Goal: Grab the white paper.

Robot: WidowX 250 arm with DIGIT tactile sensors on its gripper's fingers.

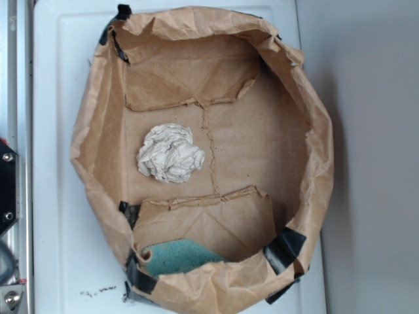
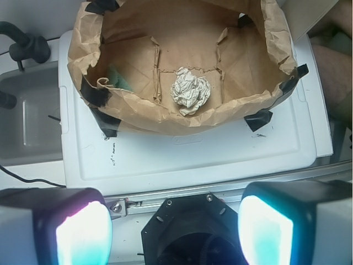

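The white paper [image 1: 170,154] is a crumpled off-white ball lying on the floor of a large open brown paper bag [image 1: 91,124], a little left of the bag's middle. The wrist view shows the white paper [image 2: 191,91] far ahead, inside the brown paper bag [image 2: 83,49]. My gripper [image 2: 174,232] hangs high, back over the robot's black base, well short of the bag. Its two fingers [image 2: 83,237] glow at the bottom corners, far apart, with nothing between them. No part of the gripper appears in the exterior view.
A teal-green cloth [image 1: 180,255] lies tucked under a bag flap at the near end. The bag stands on a white tray-like surface [image 1: 52,216], taped down with black tape [image 1: 285,248]. A metal rail [image 2: 231,190] and a grey sink [image 2: 27,116] border it.
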